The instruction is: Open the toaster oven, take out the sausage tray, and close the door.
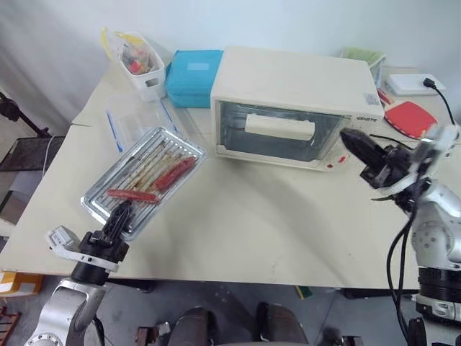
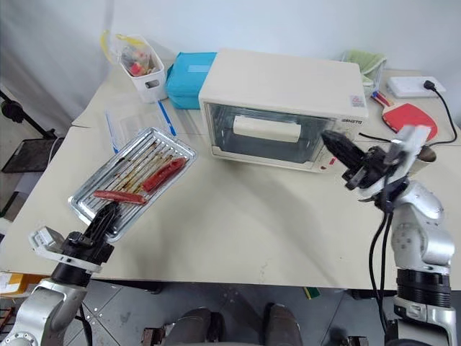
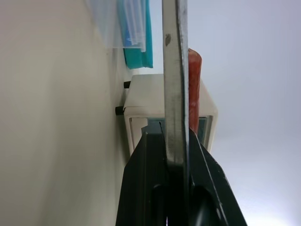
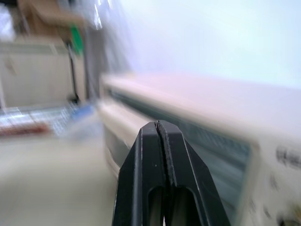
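Note:
The cream-white toaster oven (image 1: 295, 86) stands at the back of the table, its glass door (image 1: 277, 144) closed with the bar handle (image 1: 279, 127) across it. The silver sausage tray (image 1: 144, 180) is out on the left and holds a few red sausages (image 1: 174, 173). My left gripper (image 1: 121, 213) is shut on the tray's near rim (image 3: 175, 70), which stands clear of the table. My right gripper (image 1: 351, 140) is shut on nothing and hangs raised by the oven's right front corner, pointing at the oven (image 4: 211, 108).
Behind the tray lies a clear plastic container (image 1: 140, 119). A teal box (image 1: 193, 76) and a white bin (image 1: 140, 65) sit at the back left. A red item (image 1: 409, 117), a white power strip (image 1: 407, 83) and cables lie right of the oven.

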Available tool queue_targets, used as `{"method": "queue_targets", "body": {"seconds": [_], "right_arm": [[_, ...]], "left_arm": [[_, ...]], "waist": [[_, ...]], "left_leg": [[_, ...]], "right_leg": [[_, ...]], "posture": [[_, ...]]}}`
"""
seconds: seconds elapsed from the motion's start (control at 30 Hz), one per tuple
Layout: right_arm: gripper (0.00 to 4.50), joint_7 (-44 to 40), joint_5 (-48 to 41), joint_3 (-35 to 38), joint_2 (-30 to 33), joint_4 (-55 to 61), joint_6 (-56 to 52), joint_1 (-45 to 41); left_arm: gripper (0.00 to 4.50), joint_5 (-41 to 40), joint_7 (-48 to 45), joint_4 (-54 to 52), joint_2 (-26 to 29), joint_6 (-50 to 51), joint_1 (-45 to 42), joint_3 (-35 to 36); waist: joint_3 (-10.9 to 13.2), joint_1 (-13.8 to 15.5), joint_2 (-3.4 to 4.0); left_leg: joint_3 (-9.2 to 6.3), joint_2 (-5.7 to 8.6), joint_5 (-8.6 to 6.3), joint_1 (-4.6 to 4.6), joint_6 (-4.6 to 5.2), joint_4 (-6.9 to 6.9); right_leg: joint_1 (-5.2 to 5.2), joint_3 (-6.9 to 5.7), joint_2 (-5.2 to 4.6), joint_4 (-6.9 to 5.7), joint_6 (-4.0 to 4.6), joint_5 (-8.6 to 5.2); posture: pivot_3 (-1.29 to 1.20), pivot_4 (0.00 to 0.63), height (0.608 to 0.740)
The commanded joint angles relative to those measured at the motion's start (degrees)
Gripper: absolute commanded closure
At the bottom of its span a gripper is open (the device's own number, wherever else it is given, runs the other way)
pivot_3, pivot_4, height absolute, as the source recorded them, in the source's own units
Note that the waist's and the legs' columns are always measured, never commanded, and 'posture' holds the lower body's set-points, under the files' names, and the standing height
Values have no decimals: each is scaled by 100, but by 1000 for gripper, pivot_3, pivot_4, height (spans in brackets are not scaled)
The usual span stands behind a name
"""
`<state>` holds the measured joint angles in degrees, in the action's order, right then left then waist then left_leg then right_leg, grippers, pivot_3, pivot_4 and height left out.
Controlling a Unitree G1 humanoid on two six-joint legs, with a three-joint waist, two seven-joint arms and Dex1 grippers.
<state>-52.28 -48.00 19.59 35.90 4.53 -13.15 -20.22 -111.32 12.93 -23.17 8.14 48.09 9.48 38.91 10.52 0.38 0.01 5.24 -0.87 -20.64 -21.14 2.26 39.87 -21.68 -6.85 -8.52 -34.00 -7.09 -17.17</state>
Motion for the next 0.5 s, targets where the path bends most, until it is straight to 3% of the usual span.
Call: {"method": "queue_targets", "body": {"seconds": [0.03,0.17,0.43,0.5], "right_arm": [[3852,-295,-65,223,289,651,-150,529],[2592,-1488,759,247,671,882,809,1701],[33,-1936,981,658,731,1215,1331,2847],[33,-1830,924,761,675,1476,1274,3108]], "left_arm": [[4367,-168,-187,197,310,309,-165,-46],[4367,-168,-376,835,875,957,-340,-253],[4367,-168,-917,2141,2127,2056,-1106,-1266],[4367,-168,-971,2413,2340,2220,-1416,-1679]], "waist": [[-1,47,1],[-3,100,5],[-2,100,8],[-1,105,12]], "left_leg": [[-1,2,0,0,1,-3],[7,16,-4,1,10,-20],[18,19,5,11,13,-21],[15,17,8,16,6,-22]], "right_leg": [[0,0,0,0,0,0],[1,-2,21,0,-5,3],[6,7,33,-3,-15,8],[6,14,33,-2,-15,8]], "posture": [[0,150,740],[0,150,740],[0,150,740],[0,150,740]]}}
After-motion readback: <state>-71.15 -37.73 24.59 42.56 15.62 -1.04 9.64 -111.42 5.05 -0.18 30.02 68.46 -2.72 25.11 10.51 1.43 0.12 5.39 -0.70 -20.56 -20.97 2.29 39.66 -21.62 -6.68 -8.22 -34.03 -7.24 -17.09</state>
